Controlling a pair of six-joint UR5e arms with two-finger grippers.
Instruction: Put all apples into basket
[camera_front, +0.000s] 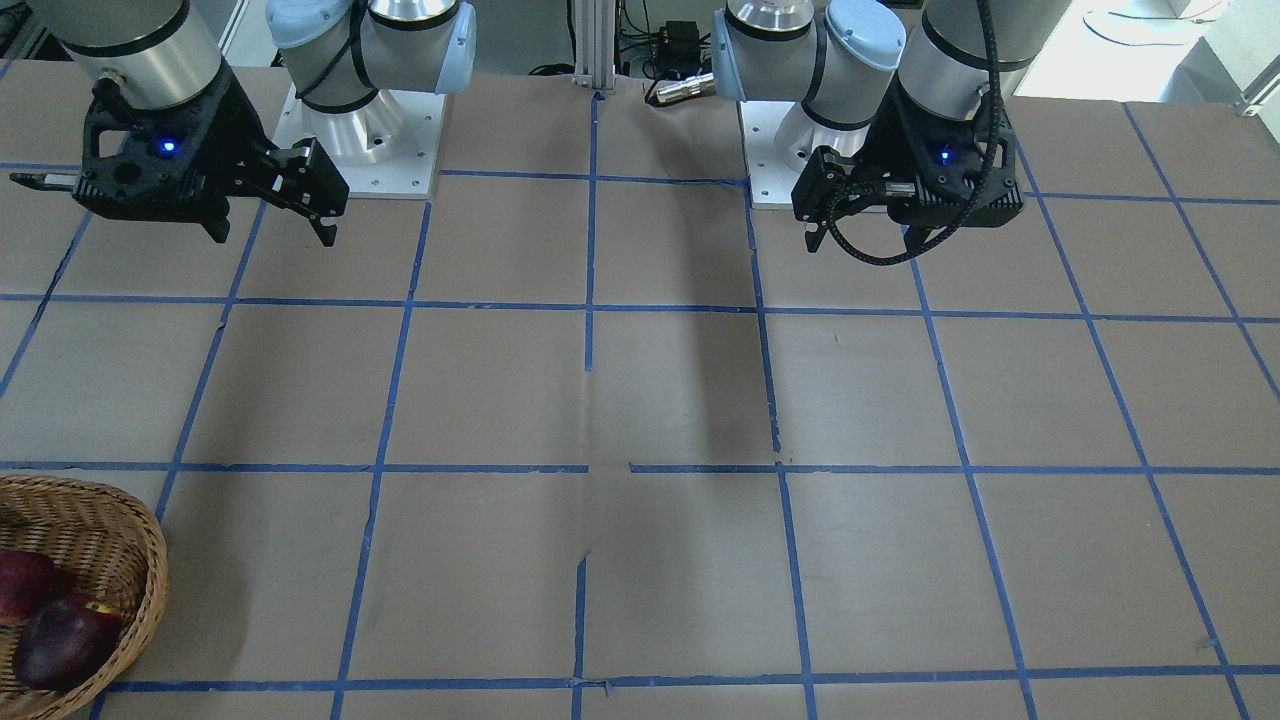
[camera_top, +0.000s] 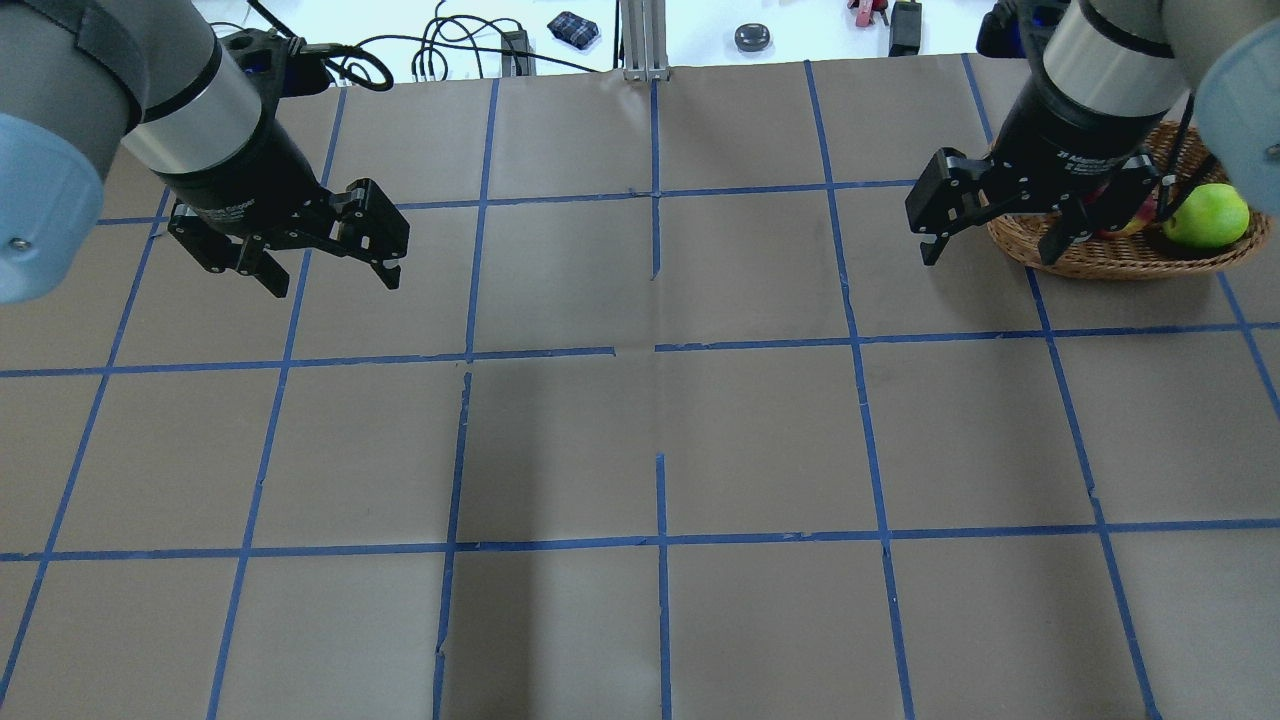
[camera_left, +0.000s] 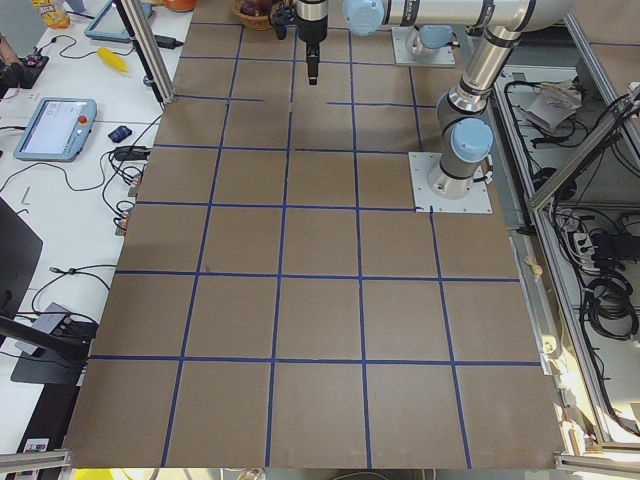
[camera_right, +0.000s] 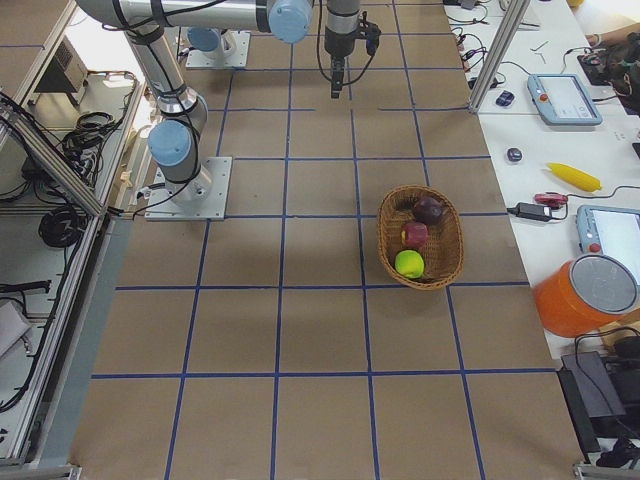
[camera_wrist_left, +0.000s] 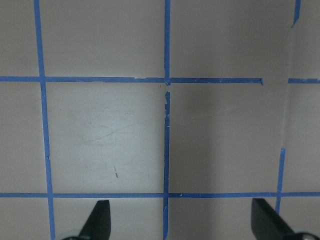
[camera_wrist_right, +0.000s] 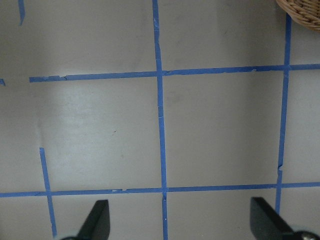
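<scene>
Exterior right is showing the basket (camera_right: 452, 250) sitting on the brown papered surface (camera_right: 300, 330), which is carrying a grid of blue tape lines (camera_top: 760, 540). Three apples are lying inside the basket in a row along its length: a green apple (camera_right: 408, 264) at one end, a dark red apple (camera_right: 429, 209) at the other end, and a red apple (camera_right: 414, 235) between them, close against the green one. The right gripper (camera_top: 990, 255) is hanging above the surface on the robot's side of the basket, apart from it and touching nothing. Its fingers (camera_wrist_right: 97, 220) are standing wide apart with only bare paper and tape between them, and the basket's braided rim is just peeking into the upper corner of that wrist view. The left gripper (camera_top: 333, 280) is hovering well apart from the basket, over the opposite half of the surface. Its fingers (camera_wrist_left: 265, 220) are likewise spread wide and holding nothing, with a tape crossing lying beneath them.
</scene>
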